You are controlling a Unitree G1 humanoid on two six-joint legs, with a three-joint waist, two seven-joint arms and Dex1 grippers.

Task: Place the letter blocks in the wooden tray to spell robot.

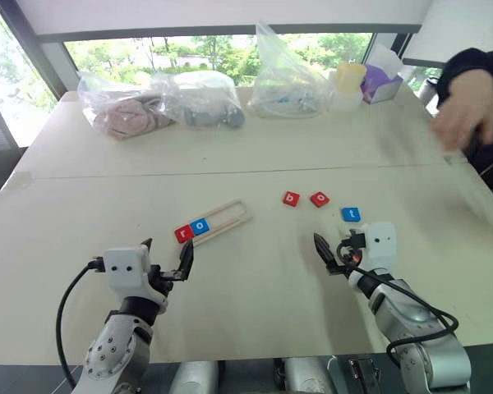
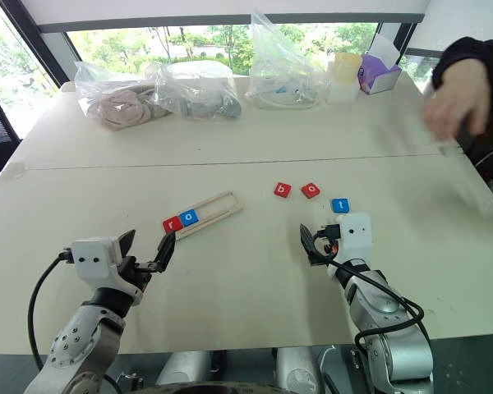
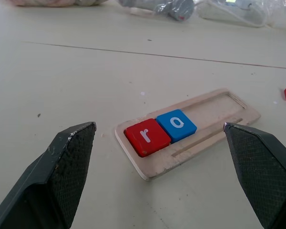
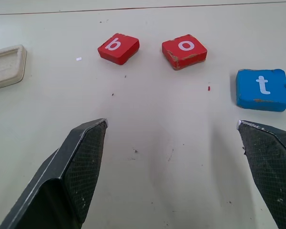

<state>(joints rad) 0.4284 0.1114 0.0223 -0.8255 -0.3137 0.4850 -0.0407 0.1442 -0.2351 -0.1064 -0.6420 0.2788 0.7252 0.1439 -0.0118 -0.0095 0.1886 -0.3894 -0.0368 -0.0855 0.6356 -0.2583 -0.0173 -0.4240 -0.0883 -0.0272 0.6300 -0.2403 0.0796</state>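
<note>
While both grippers hang just above the table [image 1: 255, 131] with nothing in them, the wooden tray [image 1: 228, 217] lies slanted in front of the left gripper [image 1: 166, 259]. Two letter blocks sit side by side in the tray's near end. The red r block [image 3: 146, 137] is at the very end and the blue o block [image 3: 177, 125] touches it. The rest of the tray is bare wood. The tray is near the left gripper but not touching it. The left gripper's two black fingers [image 3: 62, 174] are spread wide apart, and it points straight ahead toward the tray.

The other three blocks lie loose on the table to the right of the tray, in front of the right gripper [image 1: 333, 253]. The red b block [image 4: 118, 48] and the red o block [image 4: 184, 51] lie close together with a small gap between them. The blue t block [image 4: 262, 89] is off to their right and a bit nearer to the gripper. None of them touch the gripper. The right gripper's fingers are also spread wide apart, and it tips down a little toward the table.

A person's hand [image 1: 467, 108] is up over the far right edge of the table. Some plastic bags [image 1: 160, 103] lie along the far side.
</note>
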